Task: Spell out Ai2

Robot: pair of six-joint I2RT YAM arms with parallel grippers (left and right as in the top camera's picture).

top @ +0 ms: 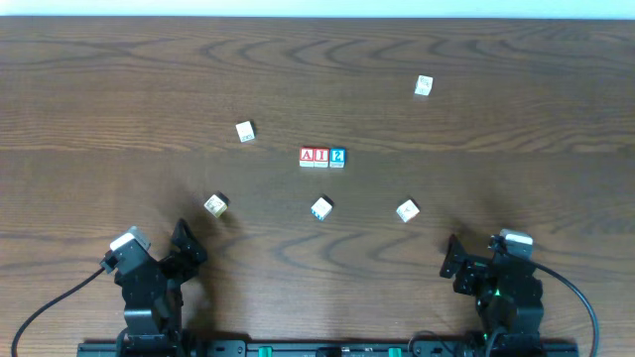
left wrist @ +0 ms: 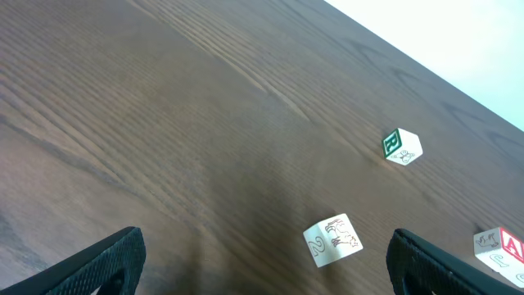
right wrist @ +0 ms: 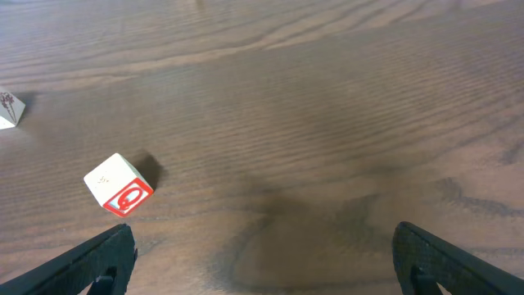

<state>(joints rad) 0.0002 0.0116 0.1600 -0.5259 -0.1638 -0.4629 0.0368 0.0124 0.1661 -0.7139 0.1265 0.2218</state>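
Block row (top: 322,157) reads A I 2. Left gripper (top: 189,246), right gripper (top: 453,260) spread wide, empty, well apart from row. Risk: another reach clips row, breaks spelling.

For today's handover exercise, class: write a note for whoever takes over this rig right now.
Left gripper and right gripper: both open, empty, at the front edge of the dark wooden table.
The red-lettered A wooden cube, red-lettered I wooden cube and blue 2 wooden cube sit side by side at its centre.
Spelling looks done; nothing obvious left.
Five spare cubes lie scattered around.
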